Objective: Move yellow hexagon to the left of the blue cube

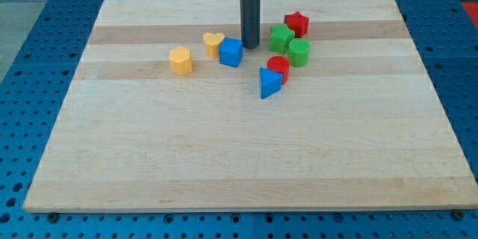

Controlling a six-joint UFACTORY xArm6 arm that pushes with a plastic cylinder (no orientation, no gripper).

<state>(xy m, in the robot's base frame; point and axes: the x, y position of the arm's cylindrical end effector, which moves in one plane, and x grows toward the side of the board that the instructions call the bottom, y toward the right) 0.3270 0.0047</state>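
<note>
The yellow hexagon (180, 60) lies on the wooden board, to the view's left of the blue cube (231, 52) with a gap between them. A yellow heart (213, 44) sits between them, touching the cube's upper left side. My tip (249, 46) stands just right of and slightly above the blue cube, close to it; the dark rod rises to the view's top.
A green star (281, 38), a red star (296, 23) and a green cylinder (299, 52) cluster right of my tip. A red cylinder (278, 68) and a blue triangle (269, 83) lie below them. The board (224, 157) rests on a blue perforated table.
</note>
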